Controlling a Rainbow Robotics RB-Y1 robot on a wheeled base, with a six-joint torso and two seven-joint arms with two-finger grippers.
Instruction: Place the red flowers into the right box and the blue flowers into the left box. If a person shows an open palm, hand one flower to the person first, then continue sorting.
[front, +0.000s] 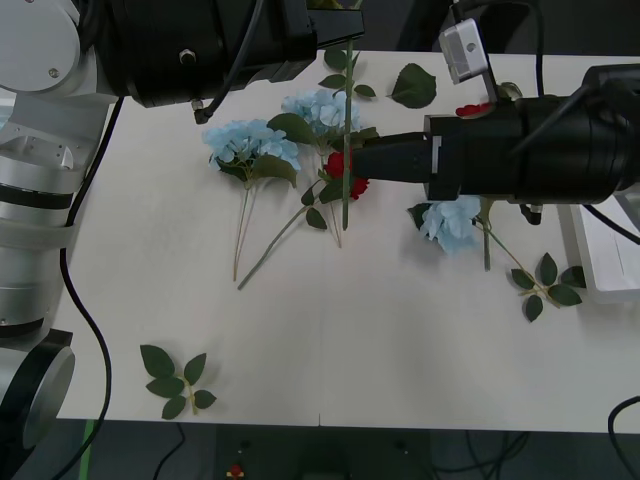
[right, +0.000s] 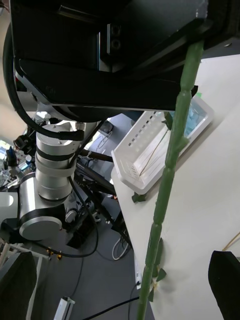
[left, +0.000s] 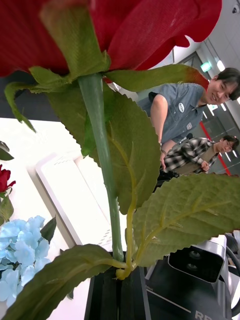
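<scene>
The left claw (left: 118, 287) is closed tight on the green stem of a red rose (left: 107, 30). In the left wrist view the big red head sits up close, and leaves spread just above the black fingers. In the front view the left claw is at the far edge of the table (front: 400, 360). The long stem (front: 347, 130) runs from it toward the robot, above the things on the table.

The right claw (right: 120, 295) is open wide. Its two black fingers (right: 226, 282) stand one on each side of that same stem, and I cannot tell if they touch it. In the front view the right arm reaches in from the right to the middle of the table.

Right under the place where the right claw meets the stem, another red rose (front: 336, 165) lies on the table. Two blue flowers (front: 245, 142) lie just to its left and behind it. A third blue flower (front: 450, 222) lies under the right arm.

The right box (front: 598, 255) sits at the right edge of the table. The left box (right: 145, 167) sits at the left edge, with something blue and a thin stem in it.

A loose leaf sprig (front: 176, 380) lies near the front left corner. Another leaf sprig (front: 546, 285) lies beside the right box.
</scene>
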